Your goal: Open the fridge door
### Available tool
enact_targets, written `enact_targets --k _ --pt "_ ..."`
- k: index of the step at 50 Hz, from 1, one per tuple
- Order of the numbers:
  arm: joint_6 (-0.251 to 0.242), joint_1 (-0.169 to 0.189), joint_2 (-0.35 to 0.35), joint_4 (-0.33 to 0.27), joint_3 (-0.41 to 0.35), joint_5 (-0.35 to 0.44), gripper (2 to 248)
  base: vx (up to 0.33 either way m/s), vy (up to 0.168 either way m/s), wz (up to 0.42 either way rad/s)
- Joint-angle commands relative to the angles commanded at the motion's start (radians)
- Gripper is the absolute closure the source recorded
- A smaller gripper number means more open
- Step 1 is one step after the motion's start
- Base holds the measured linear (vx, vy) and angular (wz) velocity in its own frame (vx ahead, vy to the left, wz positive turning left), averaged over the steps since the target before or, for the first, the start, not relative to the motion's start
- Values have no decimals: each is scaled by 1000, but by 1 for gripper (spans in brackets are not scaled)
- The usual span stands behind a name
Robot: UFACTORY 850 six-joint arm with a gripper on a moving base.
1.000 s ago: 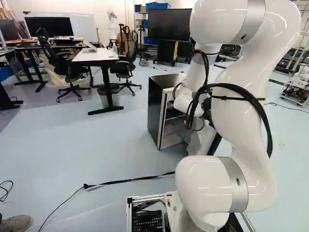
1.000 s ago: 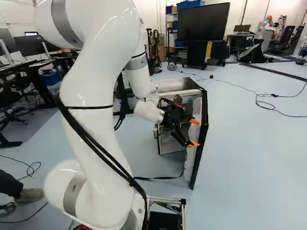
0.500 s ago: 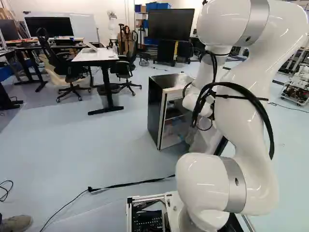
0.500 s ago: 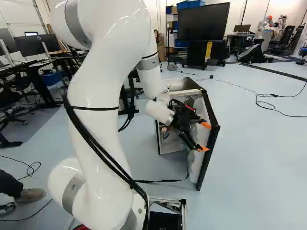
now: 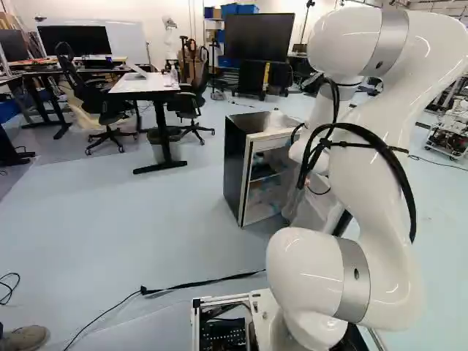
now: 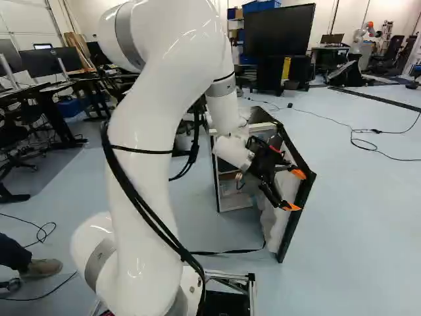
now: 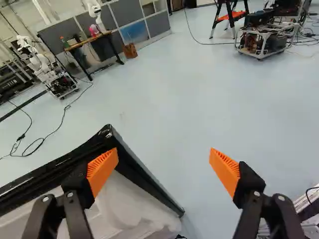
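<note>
- Pale floor [image 7: 169, 94] beyond the gripper [image 7: 163, 154].
- Fridge door [image 7: 144, 179] partly open, inner side at one orange pad [image 7: 102, 172]; contact probable, can't confirm.
- Gripper wide open, gripping nothing.
- Push near the free edge, follow the hinge arc, don't let the pad slip off.

Arm [image 6: 147, 151] glossy white; door edge [image 7: 110, 133] shiny black; floor [image 6: 355, 224] smooth.

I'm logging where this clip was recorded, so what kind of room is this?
Probably a robotics lab or workshop: another robot arm stands in back, with desks and a wheeled equipment frame.
</note>
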State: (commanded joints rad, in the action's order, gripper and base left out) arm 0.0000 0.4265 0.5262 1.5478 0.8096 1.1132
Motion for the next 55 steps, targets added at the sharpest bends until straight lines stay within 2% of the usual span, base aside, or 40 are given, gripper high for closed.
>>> enact_targets --k 45,55 --pt "0 139 146 0 249 0 3 0 0 0" --pt "0 156 149 0 254 0 3 0 0 0"
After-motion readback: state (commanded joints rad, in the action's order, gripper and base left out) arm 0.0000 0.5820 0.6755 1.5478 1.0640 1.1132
